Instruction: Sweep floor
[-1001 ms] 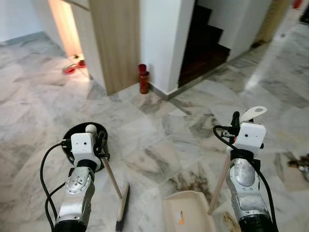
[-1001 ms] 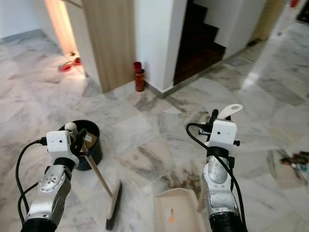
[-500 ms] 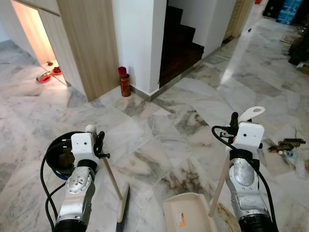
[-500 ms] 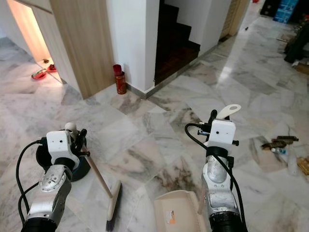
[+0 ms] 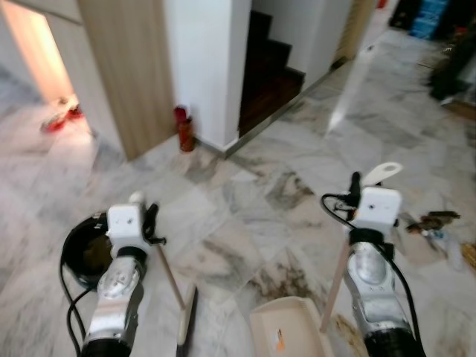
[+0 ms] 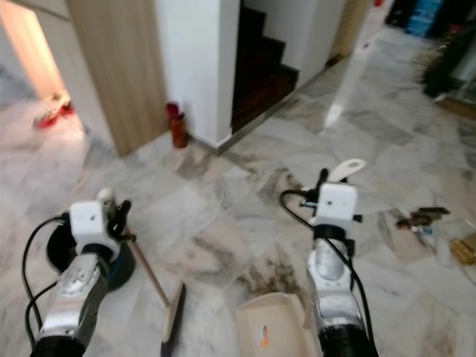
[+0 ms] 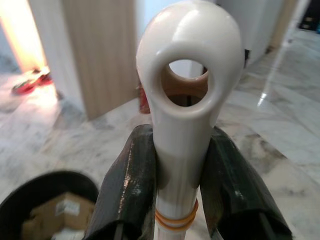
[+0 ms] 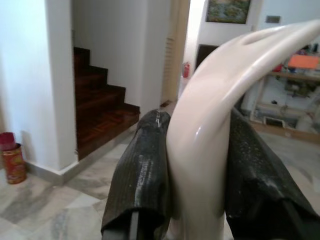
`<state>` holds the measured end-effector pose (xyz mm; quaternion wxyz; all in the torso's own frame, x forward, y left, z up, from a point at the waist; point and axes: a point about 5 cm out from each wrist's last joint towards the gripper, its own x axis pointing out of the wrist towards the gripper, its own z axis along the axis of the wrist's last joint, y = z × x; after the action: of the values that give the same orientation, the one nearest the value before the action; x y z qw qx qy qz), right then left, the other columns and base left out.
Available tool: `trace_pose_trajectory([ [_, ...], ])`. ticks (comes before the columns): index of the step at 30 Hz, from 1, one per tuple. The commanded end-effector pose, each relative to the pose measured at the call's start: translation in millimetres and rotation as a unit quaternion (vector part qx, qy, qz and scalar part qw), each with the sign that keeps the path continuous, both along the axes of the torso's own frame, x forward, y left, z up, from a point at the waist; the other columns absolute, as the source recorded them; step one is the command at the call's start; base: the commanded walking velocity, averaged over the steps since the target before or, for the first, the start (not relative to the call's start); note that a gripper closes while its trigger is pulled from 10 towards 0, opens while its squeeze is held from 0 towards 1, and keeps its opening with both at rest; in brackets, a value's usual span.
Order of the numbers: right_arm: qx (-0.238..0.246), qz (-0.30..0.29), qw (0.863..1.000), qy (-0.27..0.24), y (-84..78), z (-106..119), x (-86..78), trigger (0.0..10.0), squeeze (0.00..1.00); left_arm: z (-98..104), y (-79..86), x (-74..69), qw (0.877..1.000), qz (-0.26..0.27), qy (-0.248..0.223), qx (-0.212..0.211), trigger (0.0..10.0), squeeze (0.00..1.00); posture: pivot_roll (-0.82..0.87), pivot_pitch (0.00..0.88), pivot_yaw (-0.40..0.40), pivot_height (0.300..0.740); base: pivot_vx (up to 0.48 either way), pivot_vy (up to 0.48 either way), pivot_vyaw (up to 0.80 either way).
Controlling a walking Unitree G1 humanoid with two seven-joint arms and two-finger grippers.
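My left gripper (image 5: 146, 216) is shut on the cream handle of a broom (image 5: 172, 277), whose brush head (image 5: 186, 326) rests on the marble floor before me. The handle's ring-shaped top (image 7: 187, 75) sticks up above the black fingers (image 7: 131, 185). My right gripper (image 5: 357, 187) is shut on the cream handle (image 8: 210, 130) of a dustpan (image 5: 286, 335), which stands on the floor at my right foot. A small heap of litter (image 5: 431, 221) lies on the floor to the right.
A black bin (image 5: 85, 249) with cardboard inside stands at my left. Ahead are a wooden panel (image 5: 123, 67), a white pillar (image 5: 204, 59) with a red canister (image 5: 181, 126) at its foot, and dark stairs (image 5: 271, 74). Red shoes (image 5: 59, 119) lie far left.
The camera has kept turning right, so the pillar, stairs and bin have slid left in view and litter shows at the right. Both grippers hold their handles as before.
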<state>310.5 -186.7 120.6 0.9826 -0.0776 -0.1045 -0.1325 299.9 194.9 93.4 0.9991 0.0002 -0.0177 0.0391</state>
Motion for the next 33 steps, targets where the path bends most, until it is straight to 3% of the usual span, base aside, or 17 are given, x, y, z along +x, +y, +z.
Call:
trace_pose_trajectory([
  [1,-0.005,-0.011,1.0,-0.004,-8.2,3.2,0.3,10.0,0.0,10.0,-7.9,5.1,1.0,-0.013,-0.023,0.013,10.0,0.0,-0.03,0.0,-0.023,0.74,0.0,0.0,-0.8],
  [33,-0.008,-0.017,1.0,0.0,-9.0,1.9,0.2,10.0,0.0,13.3,-8.9,6.2,0.999,-0.015,-0.034,0.021,10.0,0.0,-0.03,0.0,-0.023,0.74,0.0,-0.035,-0.8],
])
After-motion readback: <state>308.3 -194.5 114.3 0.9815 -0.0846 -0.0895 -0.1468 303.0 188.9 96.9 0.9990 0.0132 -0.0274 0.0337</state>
